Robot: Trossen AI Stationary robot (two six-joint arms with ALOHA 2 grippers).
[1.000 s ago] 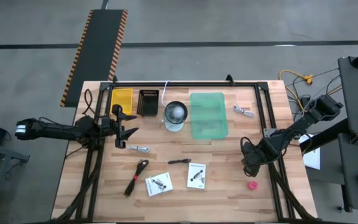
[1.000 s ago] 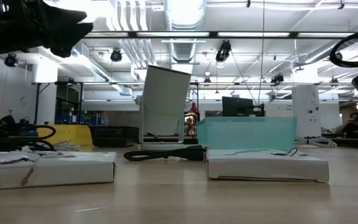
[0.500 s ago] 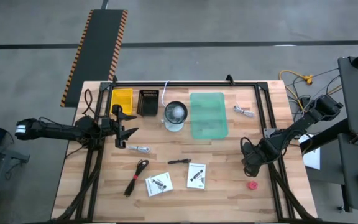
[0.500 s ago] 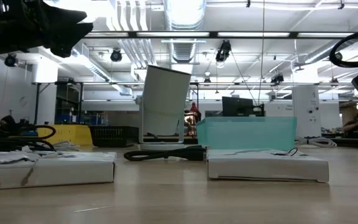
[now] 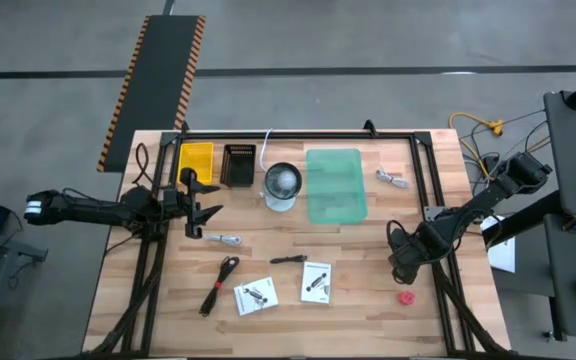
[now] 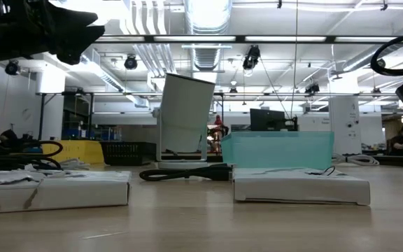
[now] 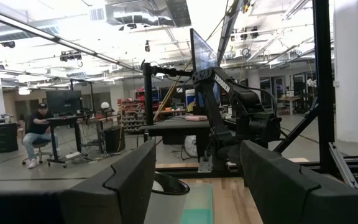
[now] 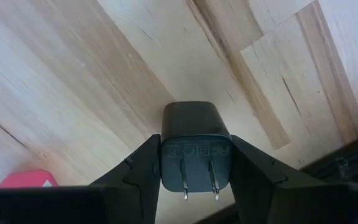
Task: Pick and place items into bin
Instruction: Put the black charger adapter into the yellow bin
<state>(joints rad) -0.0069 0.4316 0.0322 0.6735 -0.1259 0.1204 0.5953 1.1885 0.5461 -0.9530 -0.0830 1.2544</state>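
High view: light wooden table (image 5: 348, 300) with a black frame; the left gripper (image 5: 200, 207) hangs over the table's left side, fingers spread apart and empty, just beside a small bundled light grey cable. The right gripper (image 5: 400, 262) sits low over the right side of the table, near a small red knob (image 5: 405, 297) lying towards the near edge. Along the far edge stand a yellow tray (image 5: 196, 160), a black ribbed tray (image 5: 238, 163), a round white cup-like container (image 5: 281, 186) and a translucent green rectangular bin (image 5: 335, 184); a second bundled light grey cable lies just beyond the bin's right side. Nearer the front lie a coiled black cable (image 5: 219, 284), a small bundled black cable (image 5: 289, 259) and two white packets with black print (image 5: 256, 296) (image 5: 316, 282), all outside the bin. Low view: the two packets lie flat in the foreground, the cable between them and farther back, with the green bin and white container behind. Left wrist view: the left fingers (image 7: 129, 180) stand wide apart, nothing between them; a person sits at a desk in the room beyond. Right wrist view: the right fingers (image 8: 138, 168) are pressed against both sides of a black two-prong plug adapter (image 8: 196, 143) just above the table, with the red knob at the frame's edge.
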